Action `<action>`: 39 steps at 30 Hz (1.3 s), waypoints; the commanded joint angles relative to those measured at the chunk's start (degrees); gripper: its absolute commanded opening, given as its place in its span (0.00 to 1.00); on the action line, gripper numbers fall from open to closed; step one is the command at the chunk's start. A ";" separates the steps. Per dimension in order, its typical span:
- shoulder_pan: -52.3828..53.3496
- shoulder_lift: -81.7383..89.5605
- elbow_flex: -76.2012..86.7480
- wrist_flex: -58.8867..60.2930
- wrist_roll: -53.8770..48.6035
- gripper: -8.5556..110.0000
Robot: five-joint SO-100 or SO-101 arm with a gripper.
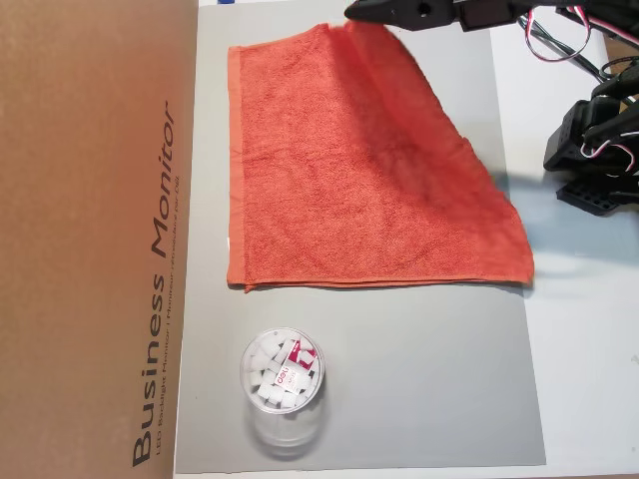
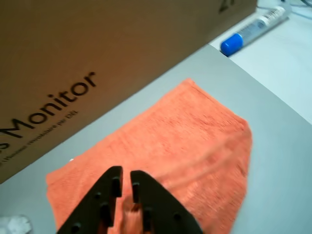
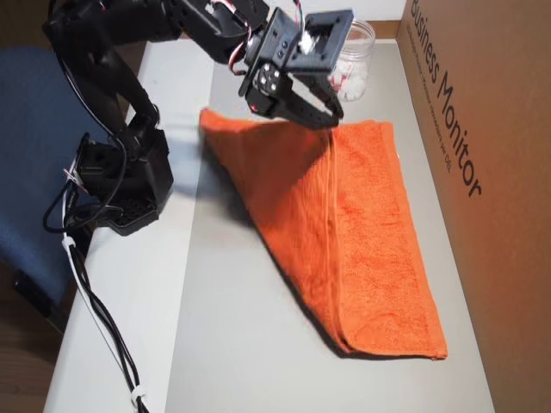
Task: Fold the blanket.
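The orange-red blanket (image 1: 349,170) lies on the grey mat (image 1: 419,379), with one side raised off the mat into a slanting sheet (image 3: 258,181). My gripper (image 3: 320,119) holds the lifted corner above the blanket's far part. In the wrist view the black fingers (image 2: 115,178) stand almost together, with orange cloth pinched between them and the blanket (image 2: 195,136) spread out below. In an overhead view the gripper (image 1: 357,14) sits at the blanket's top edge.
A brown cardboard box (image 1: 90,239) marked "Business Monitor" runs along one side of the mat (image 3: 241,327). A clear tub (image 1: 283,384) of white pieces stands on the mat beyond the blanket's end. The arm base (image 3: 120,172) and cables sit on the white table. A blue-capped tube (image 2: 253,29) lies beside the box.
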 commanded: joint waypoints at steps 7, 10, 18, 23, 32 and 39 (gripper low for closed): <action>-4.57 -1.41 -6.15 -1.23 -7.38 0.07; -4.48 -1.41 -5.19 -1.14 -7.38 0.07; -2.02 -0.97 1.32 -0.88 -6.59 0.12; -1.32 -1.41 6.06 -1.14 -7.21 0.16; -2.90 -1.49 13.45 -0.35 -7.38 0.17; -5.27 -2.11 19.16 -0.88 -7.38 0.16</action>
